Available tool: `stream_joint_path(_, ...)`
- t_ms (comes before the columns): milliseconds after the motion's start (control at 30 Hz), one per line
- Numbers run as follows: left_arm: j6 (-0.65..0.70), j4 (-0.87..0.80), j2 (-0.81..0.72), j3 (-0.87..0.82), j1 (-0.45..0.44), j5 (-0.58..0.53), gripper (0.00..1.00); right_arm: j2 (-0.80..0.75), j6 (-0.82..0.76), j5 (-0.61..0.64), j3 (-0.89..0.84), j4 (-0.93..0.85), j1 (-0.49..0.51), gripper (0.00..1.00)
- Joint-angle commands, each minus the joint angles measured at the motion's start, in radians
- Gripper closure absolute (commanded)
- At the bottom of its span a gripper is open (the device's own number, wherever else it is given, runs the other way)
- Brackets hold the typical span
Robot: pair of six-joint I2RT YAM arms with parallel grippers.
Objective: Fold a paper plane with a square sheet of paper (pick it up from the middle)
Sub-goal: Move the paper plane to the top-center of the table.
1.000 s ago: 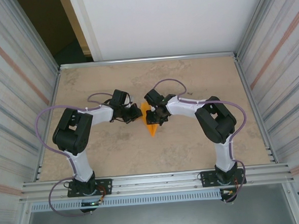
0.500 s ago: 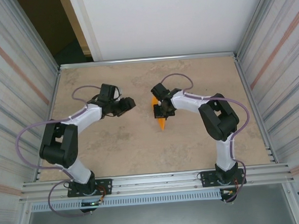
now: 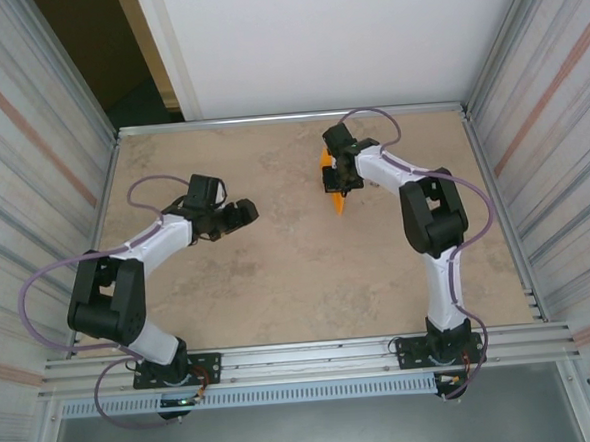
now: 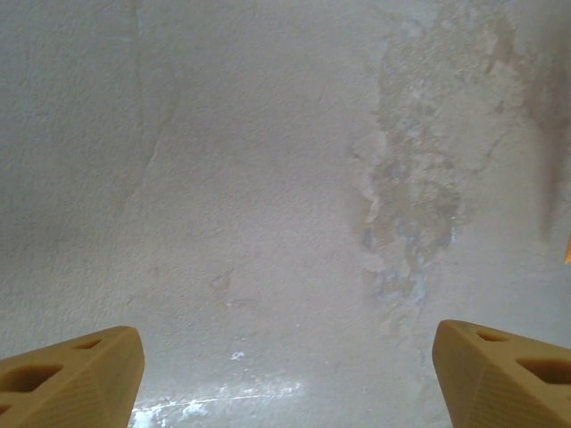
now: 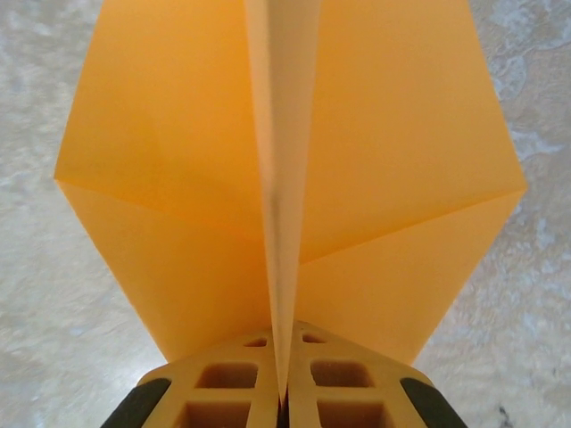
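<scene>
The left gripper (image 3: 244,213) has let go and drawn back to the left of the top view, fingers spread, while the right gripper (image 3: 335,178), pinching the paper plane (image 3: 340,202) by its centre fold, has carried it from mid-frame toward the upper right, suggesting folding is finished.

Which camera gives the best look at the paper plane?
Right wrist: the plane sits close up, crease and wings clear. Top external shows it small. Left wrist has at most an orange speck at its right edge.
</scene>
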Motion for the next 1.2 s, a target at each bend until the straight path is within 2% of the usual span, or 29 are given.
stream_joint_path(0,0.019,-0.007,-0.03,-0.009,0.002,-0.028,0.14,0.048,-0.046,-0.024,0.047,-0.071,0.001,0.9)
stream_joint_path(233,0.019,-0.005,-0.02,-0.011,0.001,-0.023,0.13,0.08,-0.005,0.003,0.057,-0.092,-0.006,0.74)
stream_joint_path(533,0.016,0.001,-0.006,-0.007,0.001,-0.009,0.13,0.115,0.006,0.005,0.058,-0.095,-0.006,0.66)
stream_joint_path(800,0.016,0.001,0.004,-0.006,0.001,-0.005,0.13,0.152,0.032,0.083,0.055,-0.103,-0.002,0.52)
stream_joint_path(967,0.016,-0.001,0.014,0.003,0.002,-0.003,0.13,0.163,0.033,0.105,0.061,-0.1,0.001,0.5)
stream_joint_path(1167,0.017,-0.004,0.014,0.015,0.002,-0.003,0.13,0.157,0.041,0.086,0.07,-0.093,0.001,0.54)
